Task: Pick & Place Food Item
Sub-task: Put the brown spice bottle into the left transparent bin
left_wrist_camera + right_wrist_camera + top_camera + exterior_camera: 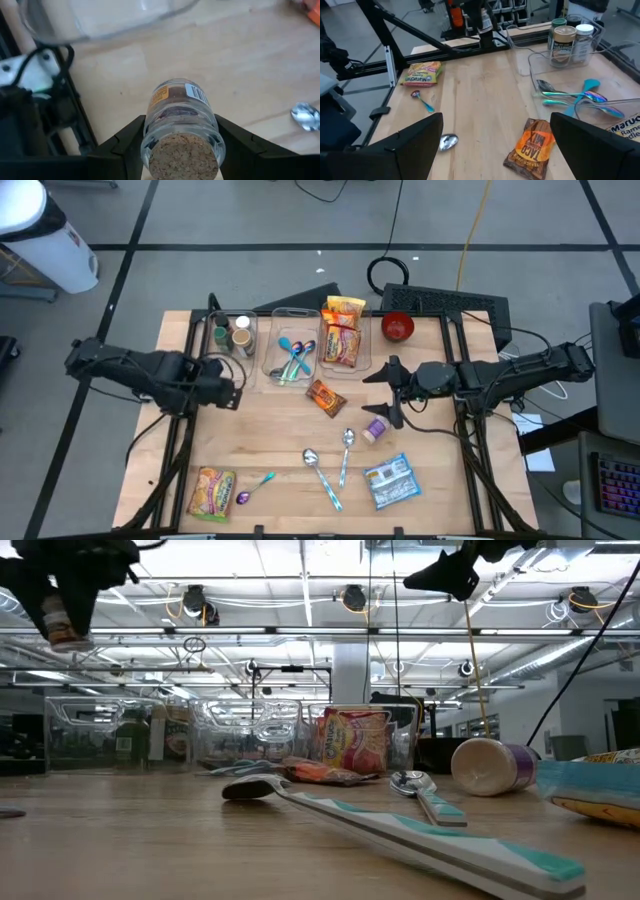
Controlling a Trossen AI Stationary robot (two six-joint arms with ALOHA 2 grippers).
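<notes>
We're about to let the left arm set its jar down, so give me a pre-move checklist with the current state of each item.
1. Left gripper shut on the cork-topped jar: ok, a finger sits on each side of the glass.
2. Jar lifted clear of the table: ok, the low view shows it high in the air.
3. Jar bin has room: cannot tell; at least two jars already stand in it.
4. Right gripper out of the way: ok, open and hovering near the purple-labelled jar, far from the bin.
5. Taco mix packet away from the left arm's path: ok, it lies beside the utensil bin.
</notes>
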